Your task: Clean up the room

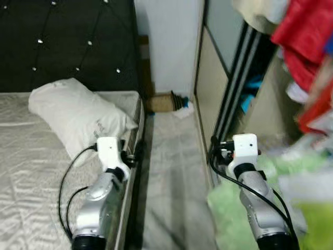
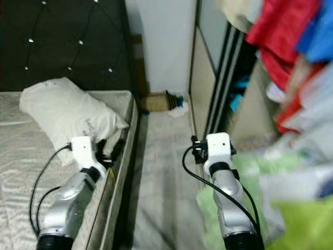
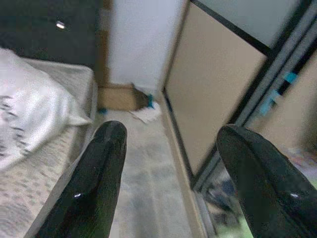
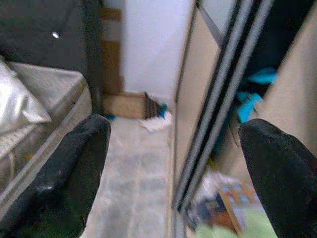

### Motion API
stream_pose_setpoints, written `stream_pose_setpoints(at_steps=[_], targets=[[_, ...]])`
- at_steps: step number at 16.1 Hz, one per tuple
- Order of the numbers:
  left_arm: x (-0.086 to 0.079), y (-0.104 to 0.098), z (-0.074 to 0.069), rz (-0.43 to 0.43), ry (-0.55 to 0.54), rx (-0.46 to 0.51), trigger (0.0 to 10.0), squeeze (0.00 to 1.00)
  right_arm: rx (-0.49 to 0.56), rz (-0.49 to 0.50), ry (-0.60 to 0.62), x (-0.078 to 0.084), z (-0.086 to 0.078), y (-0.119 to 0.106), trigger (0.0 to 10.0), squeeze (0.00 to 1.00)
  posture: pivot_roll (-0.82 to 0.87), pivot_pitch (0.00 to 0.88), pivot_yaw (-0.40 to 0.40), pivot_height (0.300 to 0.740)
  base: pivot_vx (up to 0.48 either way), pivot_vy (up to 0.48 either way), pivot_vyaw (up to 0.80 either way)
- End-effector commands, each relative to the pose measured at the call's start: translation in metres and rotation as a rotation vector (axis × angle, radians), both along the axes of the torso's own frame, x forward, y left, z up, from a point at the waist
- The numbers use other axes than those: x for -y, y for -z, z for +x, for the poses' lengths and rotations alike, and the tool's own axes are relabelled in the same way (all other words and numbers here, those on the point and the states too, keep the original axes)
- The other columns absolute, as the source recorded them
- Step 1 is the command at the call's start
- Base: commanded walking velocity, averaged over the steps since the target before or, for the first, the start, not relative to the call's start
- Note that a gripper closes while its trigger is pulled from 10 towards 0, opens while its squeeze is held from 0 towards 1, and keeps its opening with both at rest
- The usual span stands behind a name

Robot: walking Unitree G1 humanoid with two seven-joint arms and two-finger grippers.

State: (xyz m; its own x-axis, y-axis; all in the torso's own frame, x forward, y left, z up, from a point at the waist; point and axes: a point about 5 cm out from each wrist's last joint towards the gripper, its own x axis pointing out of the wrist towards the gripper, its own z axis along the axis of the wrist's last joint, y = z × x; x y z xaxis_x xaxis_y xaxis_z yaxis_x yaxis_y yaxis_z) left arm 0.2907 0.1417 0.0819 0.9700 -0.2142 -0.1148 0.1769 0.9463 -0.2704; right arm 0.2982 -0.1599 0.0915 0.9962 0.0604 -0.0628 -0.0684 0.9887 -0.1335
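Nearest the lens: two silver arms raised side by side, both pointing toward the far wall (image 1: 171, 41). Left gripper (image 3: 171, 148) held above the bed's (image 1: 31, 172) outer edge, black fingers (image 3: 101, 183) spread wide, nothing between them. Right gripper (image 4: 173, 148) over the strip of grey floor (image 1: 174, 172) beside the bed, close to the wardrobe's sliding door (image 1: 210, 88), fingers (image 4: 74, 168) likewise far apart and empty.

On the bed: a white pillow (image 1: 78, 117) lying near the dark tufted headboard (image 1: 67, 41), grey patterned sheet underneath.

Past the bed's head end, against the far wall: a brown cardboard box (image 1: 160, 102) on the floor, with a dark item and a crumpled white-and-blue scrap (image 1: 183, 107) just beside it.

On the wardrobe side of the bed, across the floor strip: red, blue and white clothes (image 1: 304, 47) hanging in a blurred mass, green fabric (image 1: 229, 219) heaped low by the right arm, small bits of clutter at the door track (image 4: 218, 203).
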Motion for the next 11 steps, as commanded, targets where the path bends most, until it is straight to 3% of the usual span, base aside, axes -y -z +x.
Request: stream_pose_setpoints(at_steps=[1, 3, 6, 11], targets=[[-0.009, 0.001, -0.001, 0.011, -0.034, -0.007, 10.0, 0.0, -0.001, 0.004, -0.035, -0.008, -0.002, 0.0, 10.0, 0.0, -0.17, 0.0, 0.045, 0.74, 0.398, 0.0, 0.0], [-0.011, 0.001, -0.003, 0.015, -0.068, -0.007, 10.0, 0.0, -0.005, -0.002, -0.057, -0.01, -0.005, 0.002, 10.0, 0.0, -0.16, 0.0, 0.047, 0.74, 0.349, 0.328, 0.0], [-0.016, 0.009, -0.01, 0.111, -0.172, -0.072, 10.0, 0.0, -0.016, 0.019, -0.083, -0.012, -0.007, 0.003, 10.0, 0.0, -0.15, 0.0, 0.044, 0.74, 0.0, 0.0, 0.0], [-0.032, 0.001, -0.017, 0.153, -0.221, -0.021, 10.0, 0.0, -0.011, 0.004, -0.133, -0.015, -0.007, 0.002, 10.0, 0.0, -0.14, 0.0, 0.046, 0.74, 0.0, 0.0, 0.0]])
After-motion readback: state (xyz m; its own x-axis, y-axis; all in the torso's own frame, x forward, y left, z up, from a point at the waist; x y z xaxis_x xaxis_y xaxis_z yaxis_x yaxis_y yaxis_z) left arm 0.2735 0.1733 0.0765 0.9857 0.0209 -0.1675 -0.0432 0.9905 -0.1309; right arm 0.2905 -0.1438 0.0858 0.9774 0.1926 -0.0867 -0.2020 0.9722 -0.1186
